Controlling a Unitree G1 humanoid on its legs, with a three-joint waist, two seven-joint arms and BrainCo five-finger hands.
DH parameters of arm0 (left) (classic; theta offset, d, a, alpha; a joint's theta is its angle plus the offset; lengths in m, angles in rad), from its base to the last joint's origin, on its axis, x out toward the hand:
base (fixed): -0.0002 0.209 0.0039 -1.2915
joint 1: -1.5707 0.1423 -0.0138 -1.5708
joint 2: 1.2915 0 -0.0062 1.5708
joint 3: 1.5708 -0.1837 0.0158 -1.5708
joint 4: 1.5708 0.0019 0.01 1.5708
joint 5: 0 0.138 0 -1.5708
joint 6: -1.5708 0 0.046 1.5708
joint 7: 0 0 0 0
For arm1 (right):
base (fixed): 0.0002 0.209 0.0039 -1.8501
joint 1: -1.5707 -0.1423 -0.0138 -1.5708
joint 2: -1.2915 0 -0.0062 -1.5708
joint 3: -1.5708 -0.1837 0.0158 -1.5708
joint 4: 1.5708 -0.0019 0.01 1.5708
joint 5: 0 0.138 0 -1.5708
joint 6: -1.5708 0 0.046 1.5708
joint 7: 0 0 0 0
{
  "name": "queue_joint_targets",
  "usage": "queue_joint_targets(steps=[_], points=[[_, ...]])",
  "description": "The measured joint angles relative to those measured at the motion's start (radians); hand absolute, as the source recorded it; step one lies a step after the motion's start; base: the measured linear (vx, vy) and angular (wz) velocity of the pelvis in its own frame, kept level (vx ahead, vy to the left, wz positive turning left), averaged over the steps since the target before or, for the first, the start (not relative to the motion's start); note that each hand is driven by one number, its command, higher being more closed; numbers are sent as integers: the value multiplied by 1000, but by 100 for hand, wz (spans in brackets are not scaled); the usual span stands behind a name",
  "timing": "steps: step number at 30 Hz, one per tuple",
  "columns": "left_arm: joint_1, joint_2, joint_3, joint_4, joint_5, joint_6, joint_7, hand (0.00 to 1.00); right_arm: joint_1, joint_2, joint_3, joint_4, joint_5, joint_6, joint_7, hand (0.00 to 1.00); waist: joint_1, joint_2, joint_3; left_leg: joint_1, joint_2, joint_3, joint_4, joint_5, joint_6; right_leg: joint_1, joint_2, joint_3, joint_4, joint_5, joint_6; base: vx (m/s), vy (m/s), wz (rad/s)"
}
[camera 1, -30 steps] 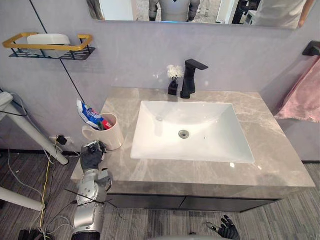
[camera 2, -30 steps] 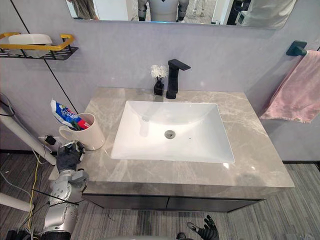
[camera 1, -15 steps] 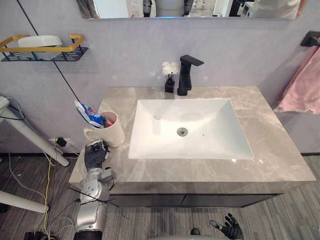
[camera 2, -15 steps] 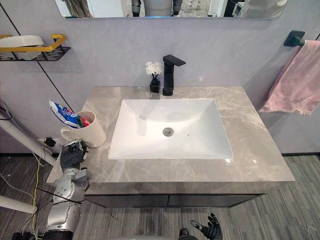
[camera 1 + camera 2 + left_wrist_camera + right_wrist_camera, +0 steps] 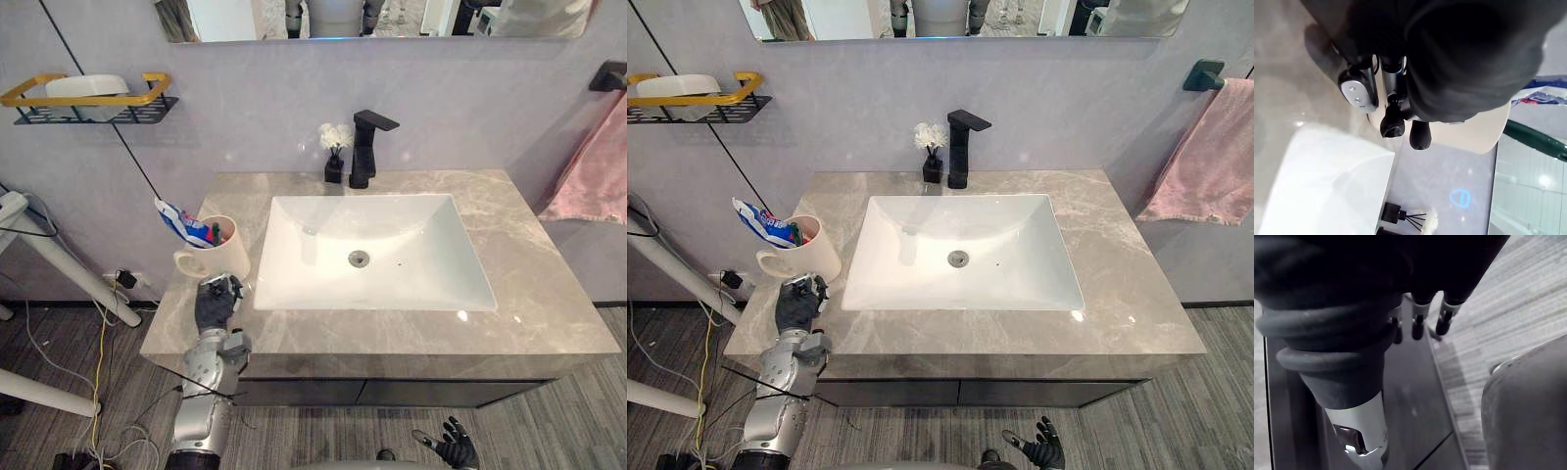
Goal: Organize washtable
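A cream cup [image 5: 223,262] with a handle stands on the grey marble counter [image 5: 549,294], left of the white sink [image 5: 284,294]. A blue and white toothpaste tube [image 5: 184,223] and a toothbrush [image 5: 217,233] stick out of it. My left hand [image 5: 217,304] rests on the counter's front left, just in front of the cup, its fingers [image 5: 1393,122] relaxed and holding nothing. The cup's wall [image 5: 1474,134] shows just past those fingertips. My right hand [image 5: 1043,452] hangs low in front of the cabinet, near the floor, with its fingers spread.
A black faucet [image 5: 366,147] and a small black vase of white flowers [image 5: 336,155] stand behind the sink. A yellow-railed wall shelf [image 5: 93,101] holds a white dish [image 5: 86,86] at upper left. On the right hangs a pink towel [image 5: 596,176]. A mirror [image 5: 392,18] spans the wall.
The camera has shifted. My left hand has slid to the right along the counter's front, from under the cup's handle to in front of the cup. The cup has slid a little to the right.
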Motion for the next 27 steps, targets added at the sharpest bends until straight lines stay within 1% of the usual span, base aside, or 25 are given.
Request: queue_joint_targets(steps=[4, 8, 12, 18, 21, 27], points=[[0, -19, -38, -9, 0, 0, -15, 100, 0, -1, 2, 0, 0, 0, -4, 0, 0, 0, 0, 1, 0, 0, -1, 0, 0, 1, 0, 0, 0, 0, 0, 0, 0, 0], [-2, -19, -62, -9, 2, 0, -18, 100, 0, -2, 4, 0, 0, 0, -5, 0, -2, -2, 0, 4, 0, 0, -2, 0, 0, 2, -1, 0, 0, 0, 0, 0, 0, 0], [-2, -17, -61, -9, 29, 1, -16, 100, 0, -2, 4, 2, 0, 0, -7, 0, -3, -4, 1, 5, 0, 0, -2, 0, 0, 2, -1, 0, 0, 0, 0, 0, 0, 0], [-2, -15, -40, -9, 31, 1, -15, 100, 0, -2, 4, 4, 0, 0, -7, 0, -3, -7, 1, 6, 0, 2, -3, 0, 0, 2, -1, 1, 0, 0, 0, 0, 0, 0], [-2, -15, -12, -9, 31, 1, -15, 100, 0, -2, 4, 4, 0, 0, -7, 0, -3, -8, 1, 6, 0, 3, -4, 0, 0, 2, -1, 1, 0, 0, 0, 0, 0, 0], [-1, -12, -11, -9, 30, 1, -18, 100, 0, -2, 6, 11, 0, 2, -6, 0, -2, -17, 0, 9, 1, 3, -5, 0, 0, 4, -1, 1, 0, 0, 0, 0, 0, 0]])
